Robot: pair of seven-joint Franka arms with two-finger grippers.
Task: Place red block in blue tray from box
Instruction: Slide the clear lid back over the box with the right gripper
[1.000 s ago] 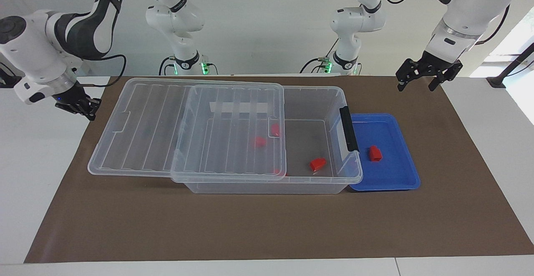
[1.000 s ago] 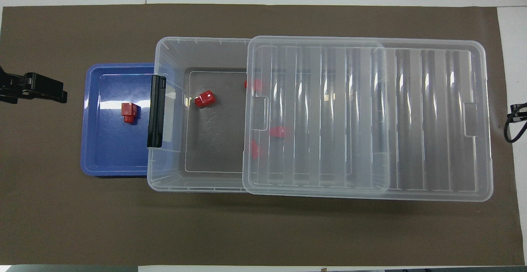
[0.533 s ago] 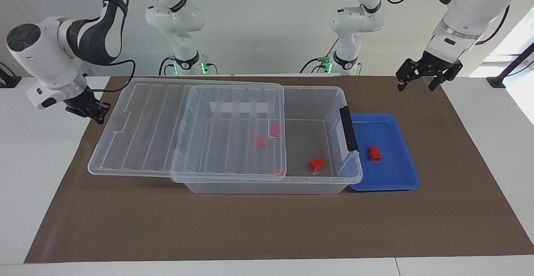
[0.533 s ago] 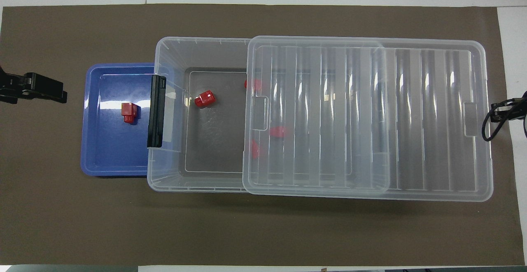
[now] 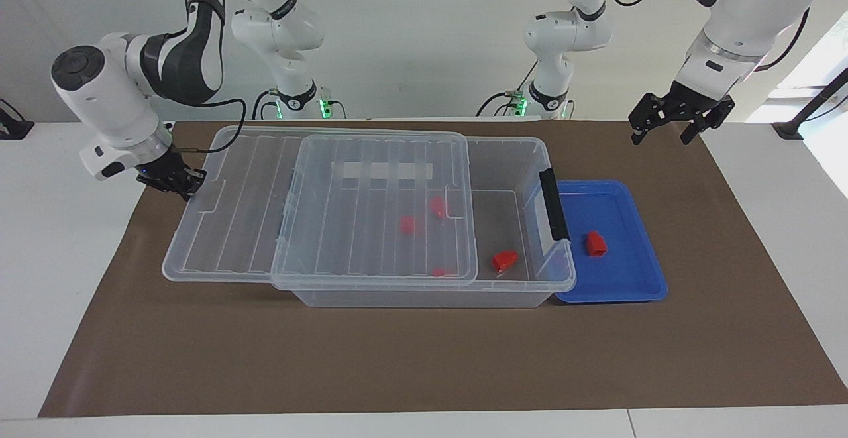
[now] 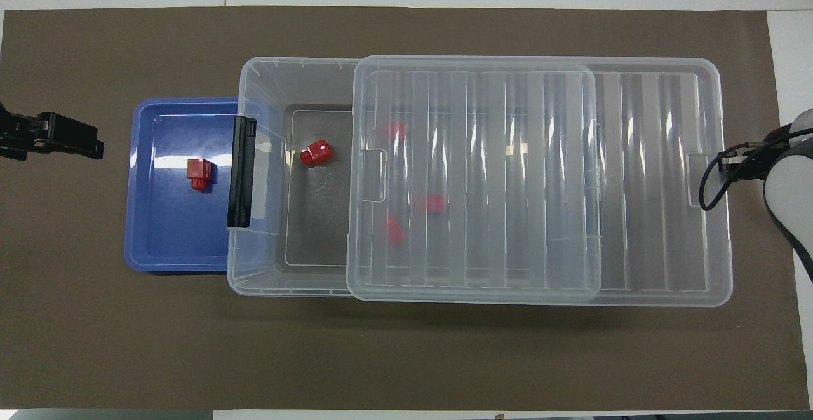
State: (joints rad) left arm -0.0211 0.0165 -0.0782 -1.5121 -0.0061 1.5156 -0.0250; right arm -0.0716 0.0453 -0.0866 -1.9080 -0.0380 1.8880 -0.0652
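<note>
A: Where's the red block [image 5: 595, 244] sitting?

B: I'm seeing it lying in the blue tray [image 5: 641, 262], approx centre. Tray's touching the box [image 5: 523, 160] at its latch end, toward the L arm's end of the table.

A: Grippers?

B: L gripper [image 5: 669, 120] is hanging over the mat at approx 1 o'clock from the tray in the facing view, fingers spread wide, carrying nothing. R gripper [image 5: 175, 181] is sitting at the lid [image 5: 252, 226] edge, at 9 o'clock from the box; can't tell its fingers' state.

A: More blocks?

B: One's lying in the uncovered part of the box [image 5: 505, 260].
</note>
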